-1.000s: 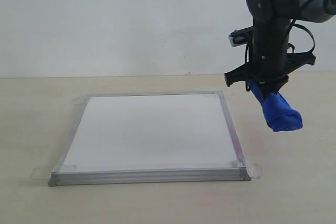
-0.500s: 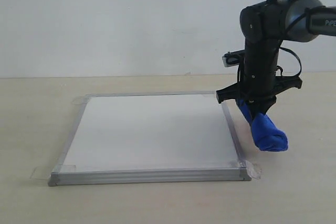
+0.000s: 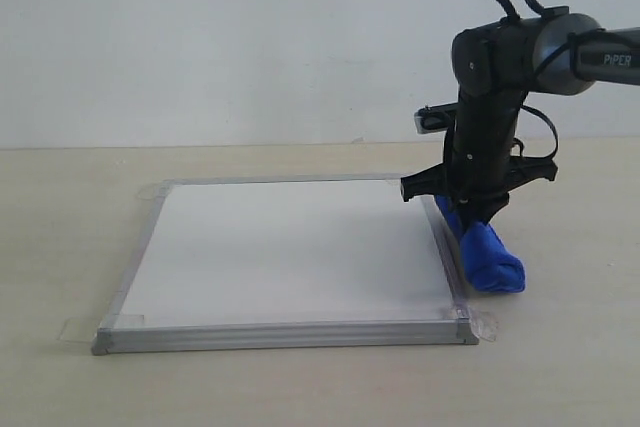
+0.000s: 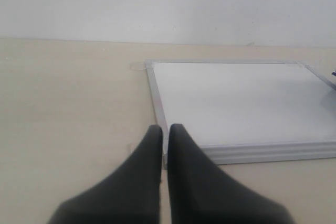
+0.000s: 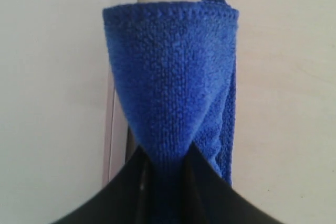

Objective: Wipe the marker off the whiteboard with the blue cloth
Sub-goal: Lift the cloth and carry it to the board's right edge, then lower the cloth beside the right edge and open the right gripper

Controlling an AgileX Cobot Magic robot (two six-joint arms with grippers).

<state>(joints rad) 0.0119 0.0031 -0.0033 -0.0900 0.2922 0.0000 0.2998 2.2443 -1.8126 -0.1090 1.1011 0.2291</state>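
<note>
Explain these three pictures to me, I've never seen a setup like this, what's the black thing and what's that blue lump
The black thing is the right arm of a two-armed robot. The wide picture comes from a camera standing apart from the arms. The other two come from cameras on the two wrists. On the pale table lies a whiteboard in a silver frame. The right fingers pinch a blue cloth, which hangs by the board's right-hand edge. The left fingers are closed and empty, held well above the table near a corner of the board. I can make out no marker lines on the board.
</note>
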